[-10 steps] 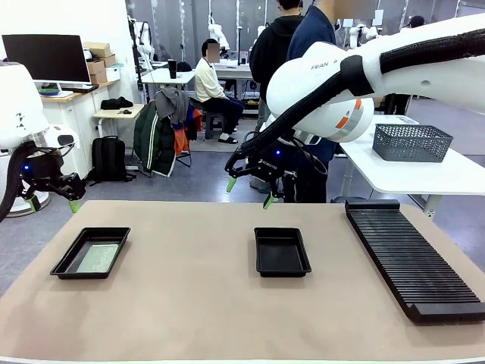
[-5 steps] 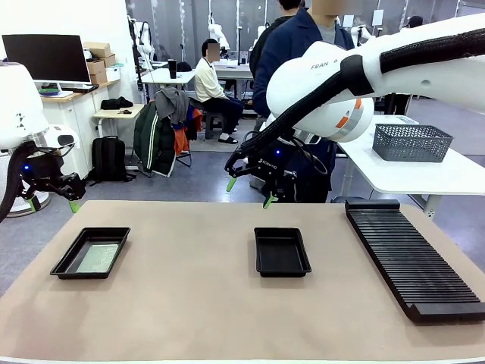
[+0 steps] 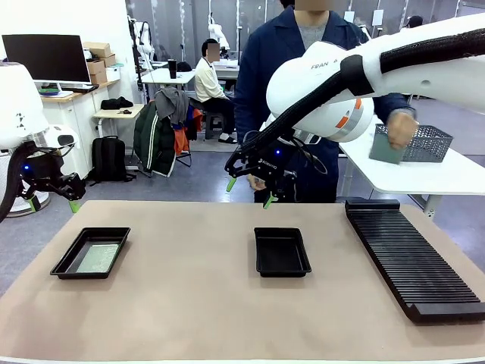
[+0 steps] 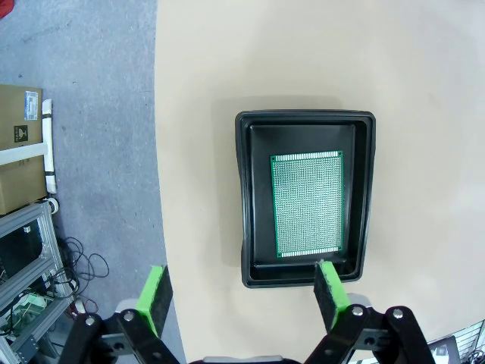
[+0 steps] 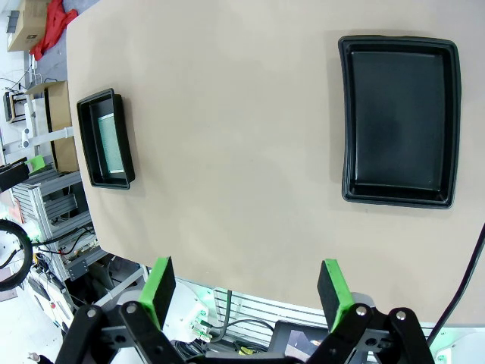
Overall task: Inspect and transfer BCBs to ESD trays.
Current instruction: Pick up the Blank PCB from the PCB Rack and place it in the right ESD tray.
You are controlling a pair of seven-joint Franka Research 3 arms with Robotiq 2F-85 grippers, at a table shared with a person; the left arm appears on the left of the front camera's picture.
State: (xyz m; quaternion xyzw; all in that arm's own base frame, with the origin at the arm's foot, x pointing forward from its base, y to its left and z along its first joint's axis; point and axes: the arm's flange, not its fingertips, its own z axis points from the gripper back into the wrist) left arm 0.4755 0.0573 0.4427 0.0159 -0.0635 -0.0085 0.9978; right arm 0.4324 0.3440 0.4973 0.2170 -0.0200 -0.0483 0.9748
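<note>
Left hand (image 4: 242, 296) and right hand (image 3: 249, 192) hang with fingers wide apart, holding and touching nothing. One BCB (image 4: 307, 203) lies flat in the left tray (image 3: 115, 231) on the tabletop (image 3: 189, 303), its long axis along the tray's. The person's hand (image 3: 399, 125) holds another BCB (image 3: 385, 150) upright beside a basket (image 3: 424, 144). The right arm (image 3: 318, 83) reads "FRAN".
</note>
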